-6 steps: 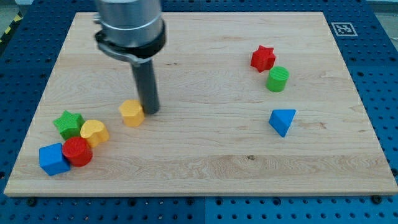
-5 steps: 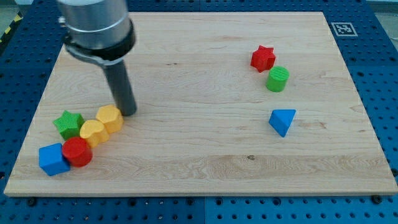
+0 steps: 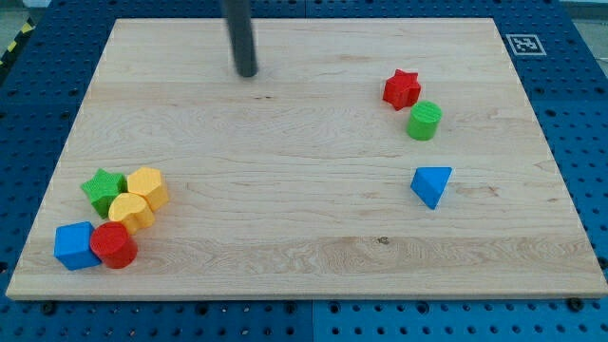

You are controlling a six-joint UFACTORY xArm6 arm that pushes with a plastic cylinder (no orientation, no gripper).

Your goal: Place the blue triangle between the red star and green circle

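Note:
The blue triangle (image 3: 432,184) lies on the wooden board at the view's right, below the green circle (image 3: 425,121). The red star (image 3: 402,89) sits just above and left of the green circle, almost touching it. My tip (image 3: 247,72) is near the view's top, left of centre, far to the left of these three blocks and touching none.
A cluster sits at the view's lower left: a green star (image 3: 103,189), a yellow hexagon (image 3: 148,186), a yellow block (image 3: 130,212), a red cylinder (image 3: 114,246) and a blue cube (image 3: 73,245). A marker tag (image 3: 523,44) is at the board's top right corner.
My tip pushed the yellow hexagon left into the cluster, then moved up and right to the board's top. The cluster blocks shifted slightly down-left.

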